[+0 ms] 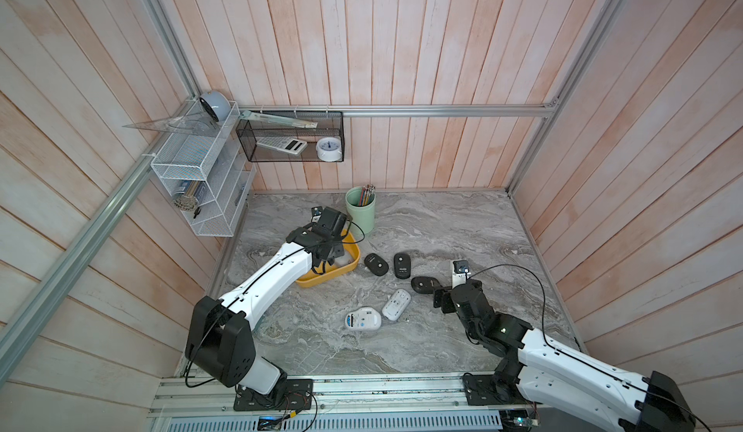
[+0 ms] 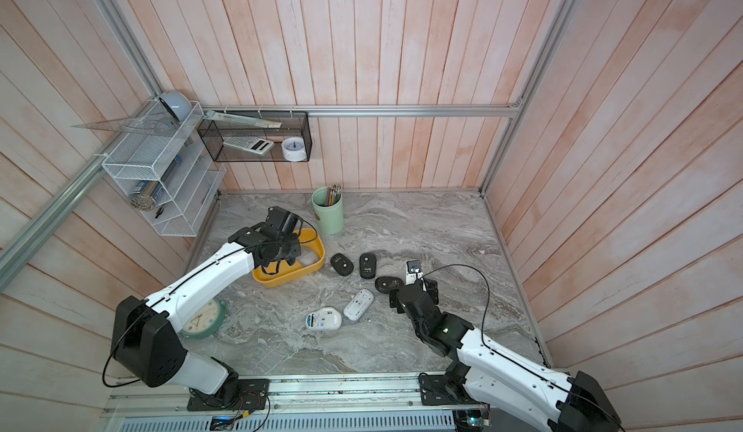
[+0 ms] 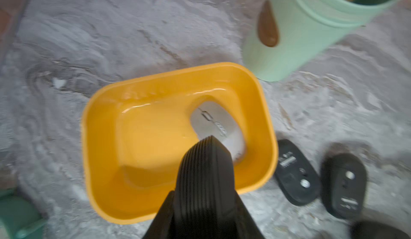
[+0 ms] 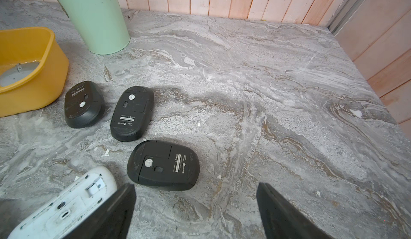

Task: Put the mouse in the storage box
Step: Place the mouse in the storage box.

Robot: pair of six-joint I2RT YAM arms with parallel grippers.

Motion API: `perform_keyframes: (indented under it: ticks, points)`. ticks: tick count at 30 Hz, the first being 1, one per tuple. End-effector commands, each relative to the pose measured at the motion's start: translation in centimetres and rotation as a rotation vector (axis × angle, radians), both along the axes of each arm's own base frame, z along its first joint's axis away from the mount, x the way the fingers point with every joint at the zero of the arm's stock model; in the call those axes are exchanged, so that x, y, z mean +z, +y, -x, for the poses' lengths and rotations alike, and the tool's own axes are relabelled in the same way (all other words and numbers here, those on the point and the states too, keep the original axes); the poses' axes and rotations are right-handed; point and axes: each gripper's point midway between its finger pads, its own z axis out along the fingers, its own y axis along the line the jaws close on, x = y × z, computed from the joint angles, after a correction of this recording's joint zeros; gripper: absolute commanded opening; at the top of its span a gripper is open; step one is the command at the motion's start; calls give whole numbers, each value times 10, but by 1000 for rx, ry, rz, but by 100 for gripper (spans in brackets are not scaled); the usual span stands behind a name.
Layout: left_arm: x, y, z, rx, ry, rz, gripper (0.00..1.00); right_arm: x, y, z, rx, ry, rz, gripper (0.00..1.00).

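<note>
Storage box (image 3: 100,142): a yellow tub on the counter (image 4: 266,82). One white mouse (image 3: 213,124) lies inside it, by the wall that faces the black mice.
Left gripper (image 3: 208,151): right above the storage box. Its jaws are partly closed and hold something black.
Right gripper (image 4: 195,204): well away from the storage box. Its jaws are spread wide and empty.
Next mouse (image 4: 163,164): black and upside down. It is the black one farthest from the storage box, just in front of the spread jaws.
Do it well: I think the jaws should go down over its narrow middle, squeeze softly, then lift straight up.
Watch out: a white mouse on the counter (image 4: 66,204) lies just beside one jaw, so don't bump it. The left arm should move off the storage box first.
</note>
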Motion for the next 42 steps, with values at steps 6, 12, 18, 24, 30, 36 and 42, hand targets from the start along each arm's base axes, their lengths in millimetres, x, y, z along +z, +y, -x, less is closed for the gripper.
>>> perform_keyframes:
  ticks: [6,12,18,24,30,36,42]
  points:
    - [-9,44,-7,54,79,-190,20,2,-4,-2,-27,-9,-12,91]
    - [-31,44,-18,52,120,-241,20,1,-3,-3,-30,-4,-4,91]
    - [-51,43,-30,45,172,-287,20,2,-4,-3,-34,-5,-5,91]
    - [-67,46,-35,54,205,-331,20,1,-4,-3,-32,-2,-1,91]
    - [-85,45,-37,54,236,-341,20,1,-4,-3,-32,-2,-1,91]
    - [-99,36,-38,37,258,-335,25,0,-3,-4,-32,0,0,91]
    - [-112,26,-39,22,286,-312,34,0,-3,-4,-32,2,3,91]
